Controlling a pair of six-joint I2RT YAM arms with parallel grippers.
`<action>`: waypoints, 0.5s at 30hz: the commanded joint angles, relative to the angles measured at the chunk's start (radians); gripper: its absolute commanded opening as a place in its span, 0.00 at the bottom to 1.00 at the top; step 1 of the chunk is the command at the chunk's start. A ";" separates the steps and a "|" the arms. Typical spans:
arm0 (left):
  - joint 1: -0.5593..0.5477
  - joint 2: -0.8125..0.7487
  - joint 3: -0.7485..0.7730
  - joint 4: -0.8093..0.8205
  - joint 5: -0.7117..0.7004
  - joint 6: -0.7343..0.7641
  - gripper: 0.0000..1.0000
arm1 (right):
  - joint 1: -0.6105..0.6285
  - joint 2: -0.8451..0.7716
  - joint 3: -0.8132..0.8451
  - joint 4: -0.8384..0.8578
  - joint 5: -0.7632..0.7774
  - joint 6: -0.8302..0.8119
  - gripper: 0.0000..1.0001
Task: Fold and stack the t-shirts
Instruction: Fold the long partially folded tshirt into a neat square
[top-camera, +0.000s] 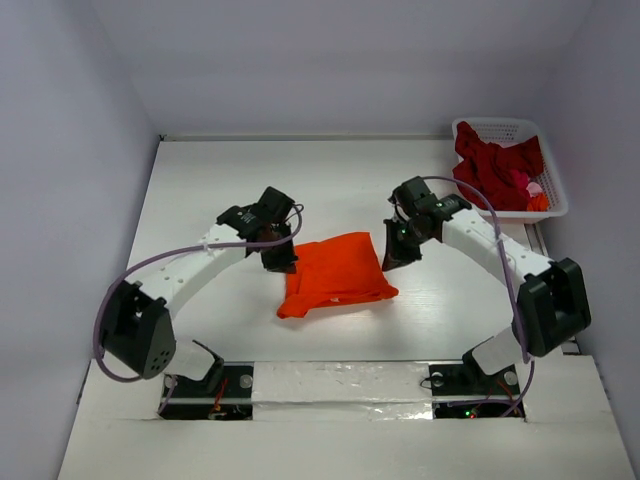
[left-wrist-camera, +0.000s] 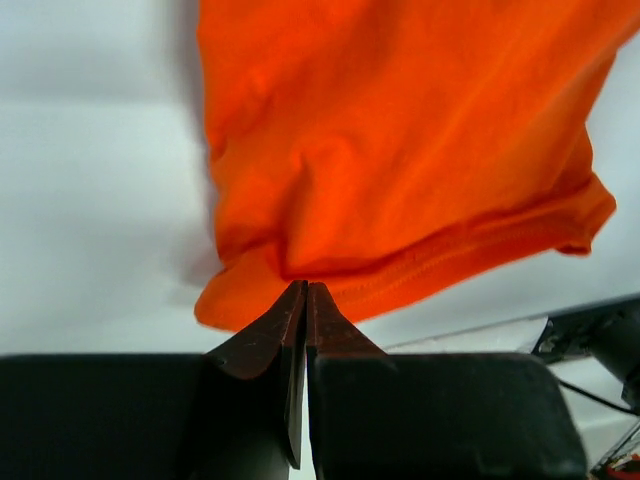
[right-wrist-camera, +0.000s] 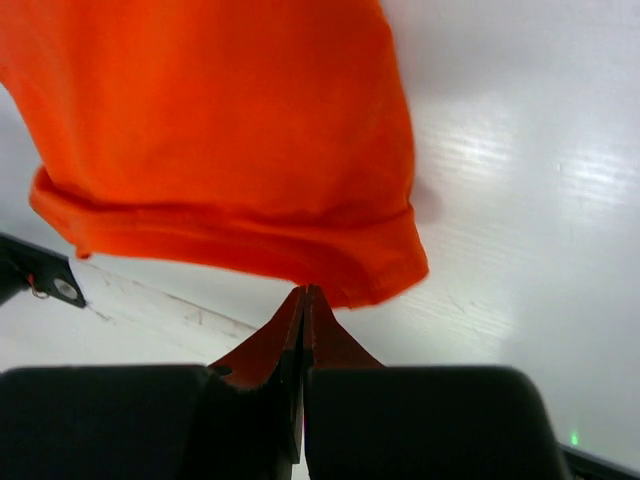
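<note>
The t-shirt is bright orange (one plain colour); the shirts in the white lattice basket are dark red and pink.

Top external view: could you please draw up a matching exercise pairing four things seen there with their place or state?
Things:
1. orange t-shirt
2. dark red t-shirt
3. white basket
4. left gripper

Places or states:
A. stands at the far right corner of the table
B. shut, at the orange t-shirt's left edge
C. lies folded between the two arms
D. bunched up inside the basket

Pairs: 1-C, 2-D, 3-A, 4-B.
</note>
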 joint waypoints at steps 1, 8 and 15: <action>-0.004 0.056 0.005 0.100 -0.021 -0.027 0.00 | 0.026 0.070 0.097 0.047 0.021 0.015 0.00; -0.004 0.193 0.016 0.237 0.005 -0.030 0.00 | 0.078 0.260 0.215 0.085 0.001 0.010 0.00; -0.004 0.256 0.039 0.265 0.004 -0.024 0.00 | 0.116 0.311 0.165 0.113 0.003 -0.008 0.00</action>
